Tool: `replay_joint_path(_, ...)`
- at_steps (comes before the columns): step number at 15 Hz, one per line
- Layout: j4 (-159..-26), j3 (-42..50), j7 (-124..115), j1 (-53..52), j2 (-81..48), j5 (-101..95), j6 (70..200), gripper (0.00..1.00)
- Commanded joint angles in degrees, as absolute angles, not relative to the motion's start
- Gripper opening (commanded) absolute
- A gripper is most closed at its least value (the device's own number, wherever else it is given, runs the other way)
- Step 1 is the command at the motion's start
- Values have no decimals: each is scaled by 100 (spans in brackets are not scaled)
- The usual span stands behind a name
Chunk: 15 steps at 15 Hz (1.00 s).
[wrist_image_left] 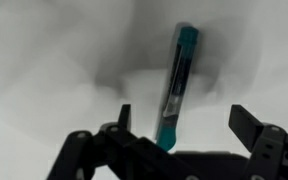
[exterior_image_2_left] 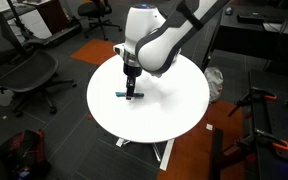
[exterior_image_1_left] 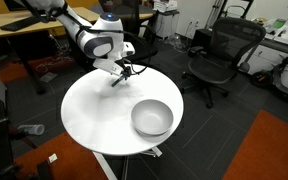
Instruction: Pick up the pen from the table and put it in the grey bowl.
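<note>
White table (exterior_image_1_left: 89, 115), pincer (wrist_image_left: 184, 118) spread wide astride pen (wrist_image_left: 177, 85)

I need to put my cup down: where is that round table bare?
The patch bordered by the bowl, the pen and the rim of the table is bare; it is crowded where the open gripper hovers over the pen.

I see my arm (exterior_image_1_left: 84, 35) reaching in from the far left, with the tool (exterior_image_1_left: 119, 76) low over the far edge of the round white tabletop (exterior_image_1_left: 94, 112). The grey bowl (exterior_image_1_left: 152, 118) sits upright on the near right part, well apart from the tool. A black office chair (exterior_image_1_left: 216, 55) stands beyond, to the right.
</note>
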State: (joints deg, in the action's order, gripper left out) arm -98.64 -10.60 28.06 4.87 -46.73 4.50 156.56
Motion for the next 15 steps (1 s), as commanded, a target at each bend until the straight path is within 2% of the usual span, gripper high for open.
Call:
replay_joint_path(1,-9580,-1055,2532,493,-4820,260,15346,75)
replay_joint_path(2,-9559,-1060,2542,495,-4843,258,15334,74)
replay_joint_path(11,-9456,-1068,2521,482,-4949,273,15257,5)
replay_joint_path(12,-9452,-1065,2513,475,-4945,272,15247,1)
replay_joint_path(15,-9513,-972,2287,377,-4765,277,15195,5)
